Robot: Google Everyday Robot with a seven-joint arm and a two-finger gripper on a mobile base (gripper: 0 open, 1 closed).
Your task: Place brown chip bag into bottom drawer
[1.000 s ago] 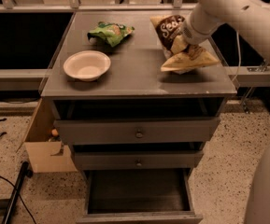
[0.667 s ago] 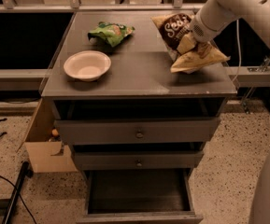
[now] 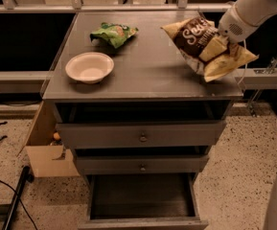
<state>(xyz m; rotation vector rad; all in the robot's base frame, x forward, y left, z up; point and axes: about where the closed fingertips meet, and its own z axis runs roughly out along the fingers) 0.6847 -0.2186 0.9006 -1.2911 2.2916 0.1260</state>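
The brown chip bag is dark brown with tan-yellow ends and white script. It hangs tilted above the right side of the cabinet top. My gripper is shut on the bag's right part, under the white arm that comes in from the upper right. The bottom drawer stands pulled open at the foot of the cabinet, and what shows of its inside is bare.
A white bowl sits on the left of the top. A smaller green bag lies behind it. The two upper drawers are shut. A cardboard box stands on the floor left of the cabinet, a black cable beside it.
The bag has been lifted off the cabinet top and carried a little to the right and up, still in my gripper.
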